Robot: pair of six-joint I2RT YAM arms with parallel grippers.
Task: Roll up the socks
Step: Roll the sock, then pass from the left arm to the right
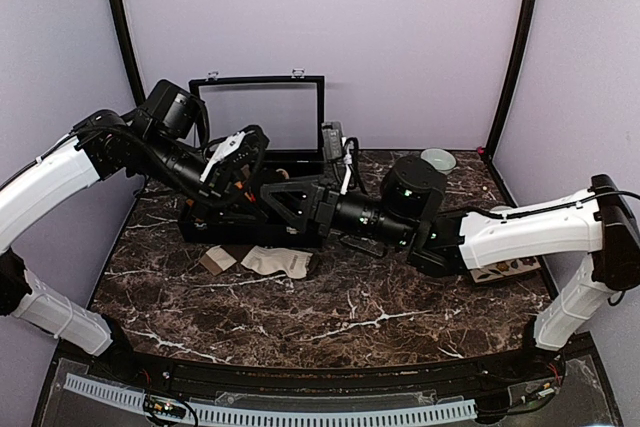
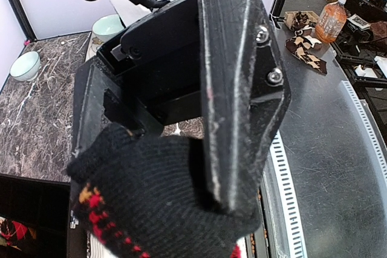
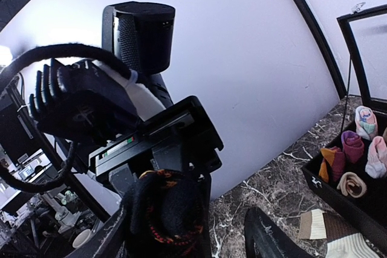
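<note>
Left gripper [image 2: 158, 170] pinches the black argyle sock [image 2: 145, 212] between its fingers.

left arm [image 1: 50, 182]: white shells, black joints, looped black cable | right arm [image 1: 520, 232]: white shell, black cylindrical joint | left fingers: scratched matte-black plates, two silver screws on one

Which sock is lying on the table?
The cream sock with brown ends; the black sock is up in the air.
</note>
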